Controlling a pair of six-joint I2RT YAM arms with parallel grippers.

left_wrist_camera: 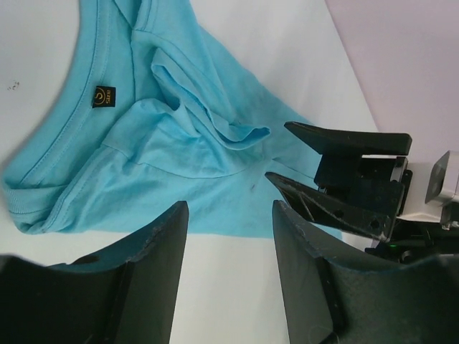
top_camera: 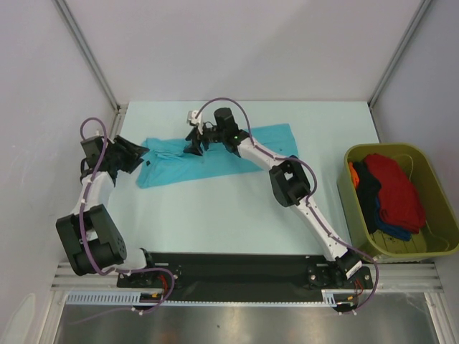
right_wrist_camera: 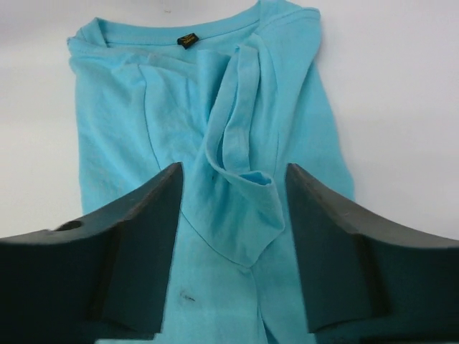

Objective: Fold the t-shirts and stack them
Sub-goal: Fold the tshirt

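one rumpled turquoise t-shirt (top_camera: 172,170), soft creased folds, blunt black left fingers (left_wrist_camera: 143,272) apart, right fingers (right_wrist_camera: 136,244) apart

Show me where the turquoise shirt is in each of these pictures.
Top view: the turquoise shirt lies spread out left of centre on the table.
Left wrist view: the shirt fills the upper left.
Right wrist view: the shirt fills the middle, with the collar at the top.
Shared landmark: the small dark label shows in both wrist views and is just visible from above.
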